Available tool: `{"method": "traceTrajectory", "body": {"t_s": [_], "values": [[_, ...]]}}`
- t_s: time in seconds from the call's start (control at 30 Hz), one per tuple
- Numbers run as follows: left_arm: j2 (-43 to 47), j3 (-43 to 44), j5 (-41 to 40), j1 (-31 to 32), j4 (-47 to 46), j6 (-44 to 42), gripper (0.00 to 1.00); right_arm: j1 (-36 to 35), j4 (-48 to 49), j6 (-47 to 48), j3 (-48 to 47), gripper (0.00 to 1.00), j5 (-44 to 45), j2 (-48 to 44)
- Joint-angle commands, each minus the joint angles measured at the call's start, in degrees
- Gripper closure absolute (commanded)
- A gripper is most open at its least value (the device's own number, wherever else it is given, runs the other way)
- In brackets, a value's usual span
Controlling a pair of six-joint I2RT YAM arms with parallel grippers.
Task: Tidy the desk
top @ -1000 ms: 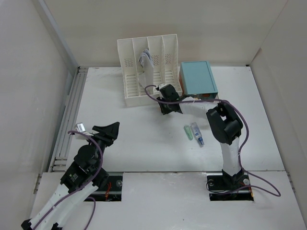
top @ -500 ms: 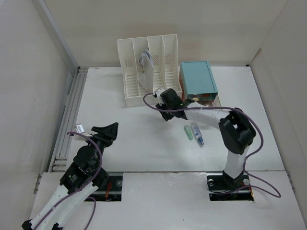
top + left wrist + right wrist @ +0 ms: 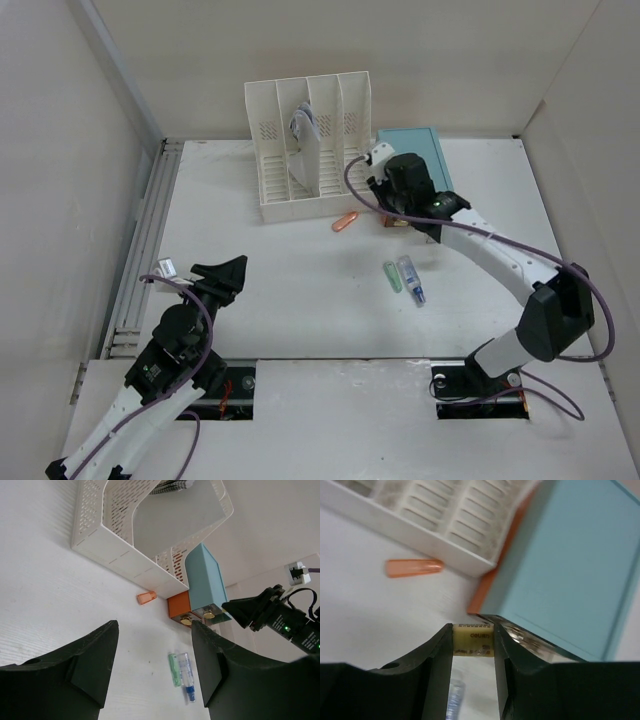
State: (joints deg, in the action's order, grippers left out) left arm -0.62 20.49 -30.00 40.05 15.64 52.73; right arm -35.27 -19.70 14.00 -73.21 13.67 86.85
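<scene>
White matte worktop (image 3: 250, 310) lies beneath both arms, with grey rails (image 3: 150, 240) along its left edge. Left hand (image 3: 155, 645) stands partly open and empty over the near-left area. Right hand (image 3: 473, 647) is clamped on a small yellowish block (image 3: 473, 636), just at the front of the teal drawer box (image 3: 560, 570).

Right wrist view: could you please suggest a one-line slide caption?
Right gripper clamps a small yellow block beside the teal drawer box; an orange piece lies on the desk.
</scene>
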Motion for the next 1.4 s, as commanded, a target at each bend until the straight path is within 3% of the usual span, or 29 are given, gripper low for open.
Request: {"method": "traceTrajectory", "body": {"t_s": [0.0,0.73,0.8,0.83,0.87,0.97,1.13,1.17,1.2,1.27,1.3,1.37], "values": [[0.97,1.31,0.47,0.11,-2.46,-1.05,0.43,5.71,-3.49,1.56,0.26,0.95,5.83,-3.35],[-0.17,0.78,2.05,0.11,-4.65,-1.05,0.44,14.79,-7.37,1.56,10.54,0.99,6.37,-13.55],[-0.17,0.78,2.05,0.11,-4.65,-1.05,0.44,14.79,-7.37,1.56,10.54,0.92,5.67,-12.93],[-0.69,0.78,2.05,0.11,-4.65,-1.05,0.44,14.79,-7.89,1.56,10.54,0.81,4.97,-12.41],[-0.70,0.78,2.05,0.11,-4.65,-1.05,0.44,14.79,-7.89,2.08,10.54,0.59,4.18,-12.41],[-0.17,0.78,2.05,0.11,-4.04,-1.05,0.44,15.40,-6.23,2.08,11.07,0.36,2.94,-12.41],[0.36,1.30,2.05,0.11,-2.99,-1.05,0.44,15.93,-5.61,2.08,10.54,0.31,1.54,-12.41],[0.36,1.31,2.05,0.11,-2.98,-1.05,0.44,15.93,-4.91,2.08,10.54,0.33,1.01,-12.41],[0.36,1.31,1.53,0.11,-2.98,-1.05,0.44,15.93,-4.91,3.04,10.54,0.57,-0.12,-12.41],[0.36,1.31,1.52,0.11,-2.98,-1.05,0.44,16.46,-4.91,6.02,10.54,0.93,-7.73,-14.60],[0.36,1.31,1.52,0.11,-2.98,-1.05,0.44,17.15,-4.38,7.17,10.54,1.00,-10.39,-15.21],[0.36,1.31,1.52,0.11,-2.98,-1.05,0.44,17.95,-6.92,13.84,10.02,1.00,-20.81,-16.53]]}}
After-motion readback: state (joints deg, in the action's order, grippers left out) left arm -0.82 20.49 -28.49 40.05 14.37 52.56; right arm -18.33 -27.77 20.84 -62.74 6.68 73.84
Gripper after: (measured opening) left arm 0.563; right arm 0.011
